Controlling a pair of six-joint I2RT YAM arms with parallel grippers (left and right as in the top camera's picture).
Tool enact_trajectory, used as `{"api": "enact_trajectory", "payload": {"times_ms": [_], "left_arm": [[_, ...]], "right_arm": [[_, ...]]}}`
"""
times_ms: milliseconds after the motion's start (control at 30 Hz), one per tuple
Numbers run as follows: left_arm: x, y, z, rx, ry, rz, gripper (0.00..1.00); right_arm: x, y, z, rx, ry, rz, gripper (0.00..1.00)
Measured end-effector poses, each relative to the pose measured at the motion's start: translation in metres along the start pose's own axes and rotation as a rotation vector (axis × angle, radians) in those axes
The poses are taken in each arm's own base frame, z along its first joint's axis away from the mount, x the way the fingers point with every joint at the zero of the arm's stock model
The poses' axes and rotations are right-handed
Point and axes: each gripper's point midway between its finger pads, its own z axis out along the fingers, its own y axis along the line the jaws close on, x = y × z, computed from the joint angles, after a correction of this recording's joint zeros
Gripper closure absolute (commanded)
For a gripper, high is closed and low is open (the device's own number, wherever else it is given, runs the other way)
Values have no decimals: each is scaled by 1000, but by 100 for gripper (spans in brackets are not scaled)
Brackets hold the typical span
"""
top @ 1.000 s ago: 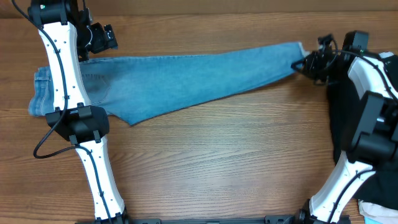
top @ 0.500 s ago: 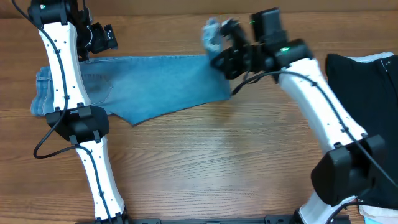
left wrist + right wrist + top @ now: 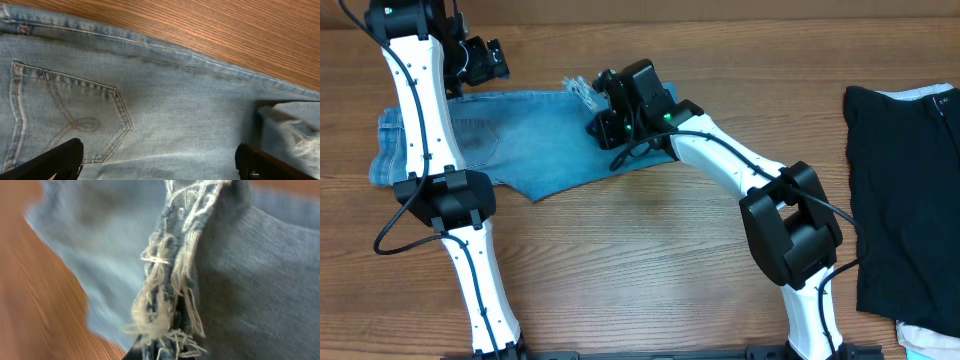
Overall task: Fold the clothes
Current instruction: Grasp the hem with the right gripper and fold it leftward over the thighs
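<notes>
The right gripper (image 3: 597,103) has carried the jeans' (image 3: 530,145) frayed hem (image 3: 578,90) well away from the black garment (image 3: 905,200), its jaws pinching that hem tight. The left gripper (image 3: 157,162) hangs spread wide over the jeans, farthest from that garment.

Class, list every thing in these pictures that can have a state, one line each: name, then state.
jeans, leg end doubled back over itself, fold unfinished.
right gripper, shut on the frayed hem.
left gripper, open above the back pocket, holding nothing.
black garment, spread flat, untouched.
</notes>
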Motion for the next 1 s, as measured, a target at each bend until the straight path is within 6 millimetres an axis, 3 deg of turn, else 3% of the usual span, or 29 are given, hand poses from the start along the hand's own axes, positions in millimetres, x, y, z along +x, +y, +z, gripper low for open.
{"api": "enact_trajectory", "payload": {"times_ms": [167, 267, 567, 867, 1000], "left_arm": [[0, 0, 0, 0, 0, 0, 0], [0, 0, 0, 0, 0, 0, 0], [0, 0, 0, 0, 0, 0, 0], [0, 0, 0, 0, 0, 0, 0], [0, 0, 0, 0, 0, 0, 0]], "right_arm": [[-11, 13, 3, -23, -49, 84, 96], [-11, 13, 4, -17, -50, 103, 96], [-4, 44, 19, -6, -60, 58, 96], [-12, 43, 19, 12, -98, 72, 96], [-5, 40, 34, 11, -94, 90, 96]]}}
